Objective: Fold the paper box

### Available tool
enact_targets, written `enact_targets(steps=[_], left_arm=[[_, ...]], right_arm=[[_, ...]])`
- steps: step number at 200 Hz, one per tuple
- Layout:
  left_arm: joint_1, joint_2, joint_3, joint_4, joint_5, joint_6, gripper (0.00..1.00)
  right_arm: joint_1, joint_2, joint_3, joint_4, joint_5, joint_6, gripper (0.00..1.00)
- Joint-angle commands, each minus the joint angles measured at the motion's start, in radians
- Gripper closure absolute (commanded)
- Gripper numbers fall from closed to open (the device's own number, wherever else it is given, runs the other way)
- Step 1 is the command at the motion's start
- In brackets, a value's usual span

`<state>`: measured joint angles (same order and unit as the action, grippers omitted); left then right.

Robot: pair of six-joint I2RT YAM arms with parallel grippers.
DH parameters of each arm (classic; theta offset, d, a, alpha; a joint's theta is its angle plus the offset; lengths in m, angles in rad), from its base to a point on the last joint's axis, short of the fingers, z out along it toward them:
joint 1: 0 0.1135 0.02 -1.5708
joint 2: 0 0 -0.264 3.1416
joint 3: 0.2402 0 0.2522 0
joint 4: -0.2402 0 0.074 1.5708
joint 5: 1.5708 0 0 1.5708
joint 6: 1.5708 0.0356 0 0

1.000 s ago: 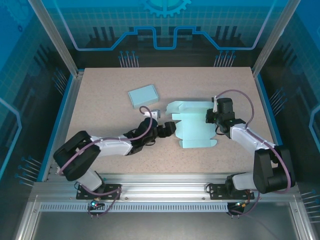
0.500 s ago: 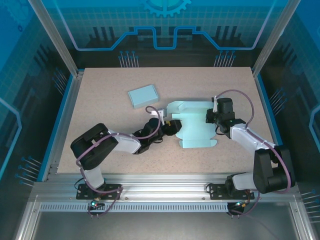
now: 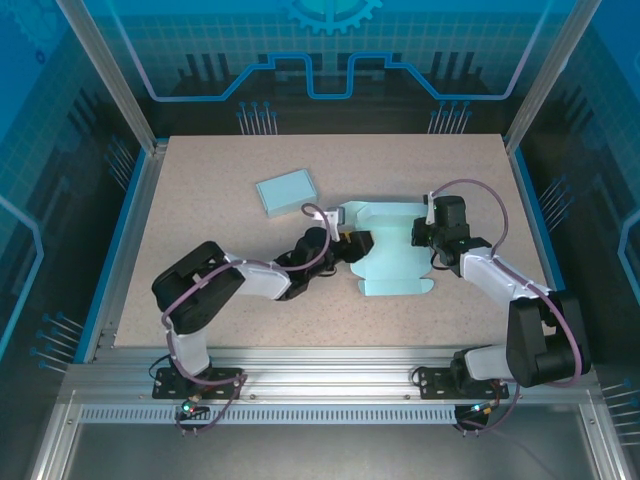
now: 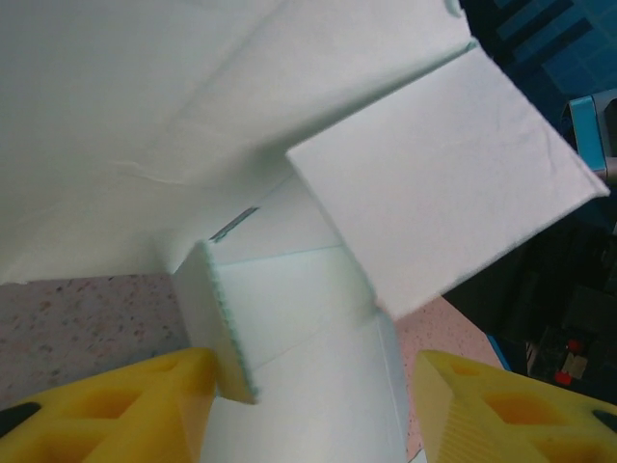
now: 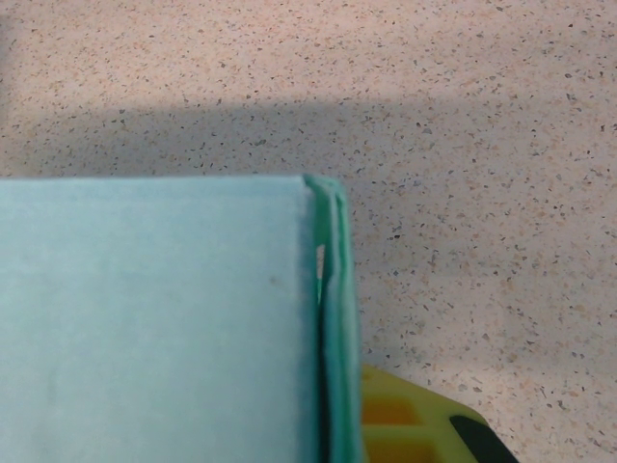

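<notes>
The flat, pale-green paper box [image 3: 395,265] lies on the speckled table [image 3: 227,342], a little right of centre. The left gripper [image 3: 352,246] is at its left edge, yellow fingers [image 4: 145,405] partly apart with 1 raised flap [image 4: 289,318] between them, not pinched. The right gripper [image 3: 421,238] is clamped tight on the box's right edge. Farther back, 1 folded blue box [image 3: 287,190] sits well apart.

— Any lettering on the paper box [image 3: 392,262], or anywhere else?
— None that can be read; no words, numbers or brands. The one sign is a gear emblem [image 3: 331,12] at the top centre of the blue back wall [image 3: 200,50], cut off by the frame's upper edge.
</notes>
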<state>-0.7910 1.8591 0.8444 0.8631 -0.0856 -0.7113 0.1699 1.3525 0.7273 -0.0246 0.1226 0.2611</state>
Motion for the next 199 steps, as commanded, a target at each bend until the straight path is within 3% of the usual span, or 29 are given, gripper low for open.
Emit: enact_targets(steps=[1,57,94,154,199], left_arm=[[0.002,0.05,0.059,0.035,0.039,0.027,0.42],[0.002,0.102,0.102,0.05,0.051,0.038,0.51],[-0.001,0.05,0.026,0.071,0.049,0.07,0.5],[-0.052,-0.164,-0.205,0.076,0.029,0.142,0.42],[-0.071,-0.405,-0.318,-0.023,-0.106,0.218,0.41]], right_arm=[[0.012,0.002,0.017,0.026,-0.015,0.007,1.0],[0.011,0.002,0.017,0.024,-0.015,0.007,1.0],[0.013,0.006,0.018,0.023,-0.006,0.006,1.0],[0.012,0.008,0.021,0.021,-0.002,0.006,1.0],[0.013,0.007,0.02,0.021,-0.008,0.007,1.0]])
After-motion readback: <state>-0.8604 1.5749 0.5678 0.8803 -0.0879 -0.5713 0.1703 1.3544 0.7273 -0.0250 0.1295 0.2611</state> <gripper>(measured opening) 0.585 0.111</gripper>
